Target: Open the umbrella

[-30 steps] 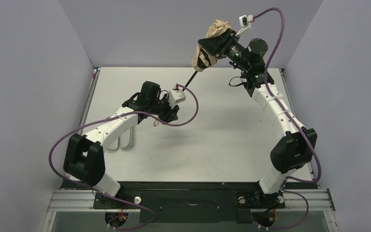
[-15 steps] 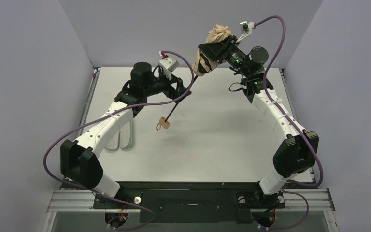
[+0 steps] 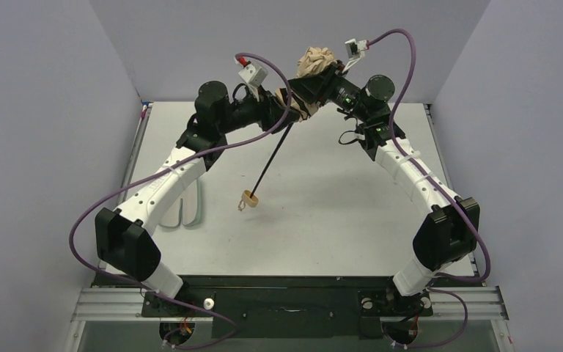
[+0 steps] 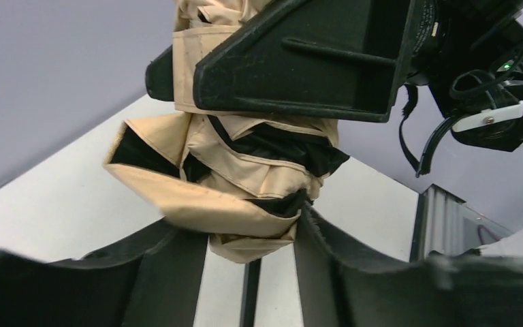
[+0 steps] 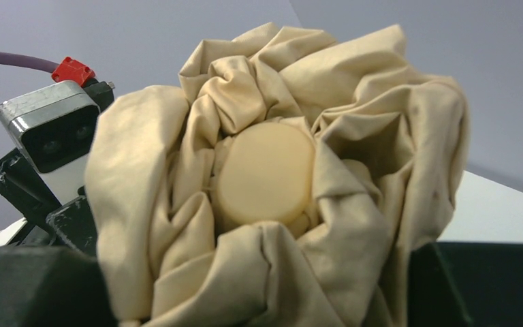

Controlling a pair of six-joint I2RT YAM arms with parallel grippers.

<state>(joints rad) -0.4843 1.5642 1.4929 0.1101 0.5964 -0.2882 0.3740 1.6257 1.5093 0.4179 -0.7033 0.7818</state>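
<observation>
The umbrella (image 3: 317, 62) is held up in the air at the back, its tan canopy still bunched. Its thin black shaft (image 3: 273, 158) slants down to the small tan handle (image 3: 248, 198), which hangs free above the table. My right gripper (image 3: 314, 86) is shut on the bunched canopy; in the right wrist view the fabric (image 5: 177, 136) and round tan top cap (image 5: 265, 174) fill the frame. My left gripper (image 3: 286, 106) is open at the canopy's lower end. In the left wrist view its fingers (image 4: 156, 272) straddle the shaft (image 4: 250, 296) and the canopy's bottom folds (image 4: 245, 204).
A pale grey-green soft sleeve (image 3: 190, 209) lies on the white table (image 3: 352, 213) at the left, beside my left arm. Purple cables loop from both wrists. Grey walls close in at the back and on both sides.
My left gripper let go near the handle and rose along the shaft to the canopy's base. My right gripper carried the canopy leftward. The handle now hangs free, lower down.
</observation>
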